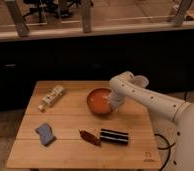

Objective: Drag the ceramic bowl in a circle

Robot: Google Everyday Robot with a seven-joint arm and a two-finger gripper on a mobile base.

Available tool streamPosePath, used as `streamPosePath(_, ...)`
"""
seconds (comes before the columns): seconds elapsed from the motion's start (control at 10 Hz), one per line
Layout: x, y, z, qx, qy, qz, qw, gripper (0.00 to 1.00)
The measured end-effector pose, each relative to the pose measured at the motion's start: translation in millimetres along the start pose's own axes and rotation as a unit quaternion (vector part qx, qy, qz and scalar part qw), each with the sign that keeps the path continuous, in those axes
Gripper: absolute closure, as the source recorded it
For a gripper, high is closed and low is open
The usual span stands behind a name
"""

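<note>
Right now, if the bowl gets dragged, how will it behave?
Glossy, rigid-looking ceramic bowl should probably slide on the wooden table, not flex. Wide and shallow, it seems unlikely to tip, though the gripper shut on its right rim might tilt it.

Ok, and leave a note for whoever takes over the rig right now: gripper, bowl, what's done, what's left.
Gripper: down at the right rim of the bowl, jaws shut on that rim.
Bowl: upright on the table, right of centre, towards the back.
Nearby: black bar and dark red packet lie just in front of the bowl; the circle probably needs to steer clear of them.
Done: rim gripped.
Left: drag the bowl round in a circle.
</note>
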Motion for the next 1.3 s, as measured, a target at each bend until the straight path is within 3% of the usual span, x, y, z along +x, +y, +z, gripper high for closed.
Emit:
streamPosePath(0.4,-36.5,-7.8,2.0,-0.011,0.003,-0.041,0.9991,0.98)
streamPosePath(0.7,-46.7,-10.2,1.7,-0.015,0.009,-0.061,0.998,0.98)
streamPosePath(1.0,-72.5,-38.8,0.5,-0.016,0.015,-0.09,0.9957,0.98)
streamPosePath(1.3,-82.1,-51.5,-5.1,-0.021,0.022,-0.105,0.994,0.98)
